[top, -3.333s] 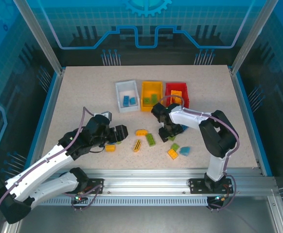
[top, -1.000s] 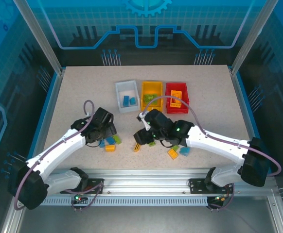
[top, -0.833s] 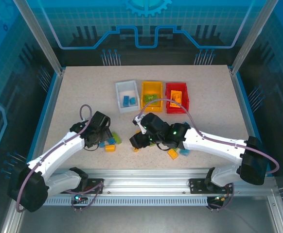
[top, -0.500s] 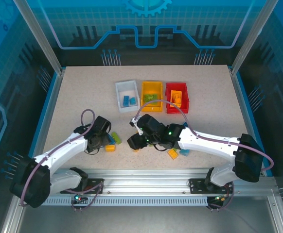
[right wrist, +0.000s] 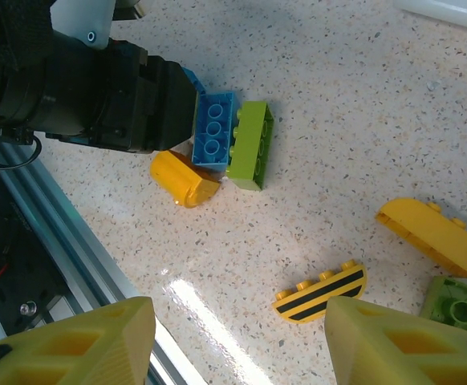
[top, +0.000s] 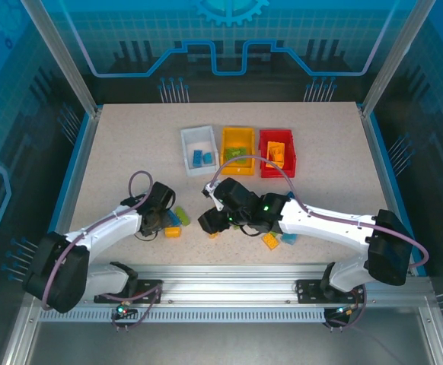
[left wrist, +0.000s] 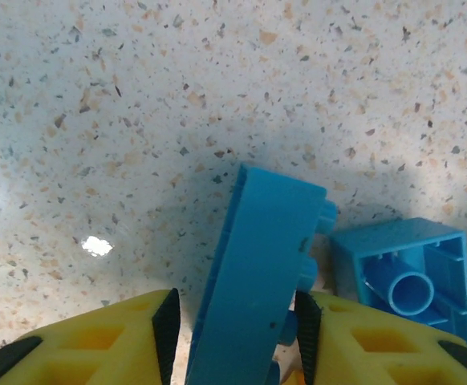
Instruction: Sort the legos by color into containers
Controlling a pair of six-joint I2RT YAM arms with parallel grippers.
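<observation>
In the left wrist view a blue lego [left wrist: 253, 273] stands tilted on its edge between the fingers of my left gripper [left wrist: 237, 337]. The right pad [left wrist: 307, 337] touches its studs and the left pad sits at its smooth face. My left gripper [top: 159, 220] is low on the table at the left cluster. My right gripper [right wrist: 237, 337] hangs open above the table, with a yellow and black striped lego [right wrist: 320, 293] just inside its right finger. The white container [top: 185, 152], yellow container [top: 237, 137] and red container [top: 290, 144] stand in a row at the back with legos inside.
Loose legos lie round the left gripper: an upturned hollow blue one [left wrist: 402, 273], a green one [right wrist: 249, 144] and a yellow one [right wrist: 184, 178]. A yellow curved lego [right wrist: 432, 235] and a green one [right wrist: 456, 309] lie to the right. The metal rail [top: 229, 274] runs along the near edge.
My left gripper's jaws have narrowed onto the blue lego. The right arm has slid left and higher, over the striped lego, its jaws unchanged.
</observation>
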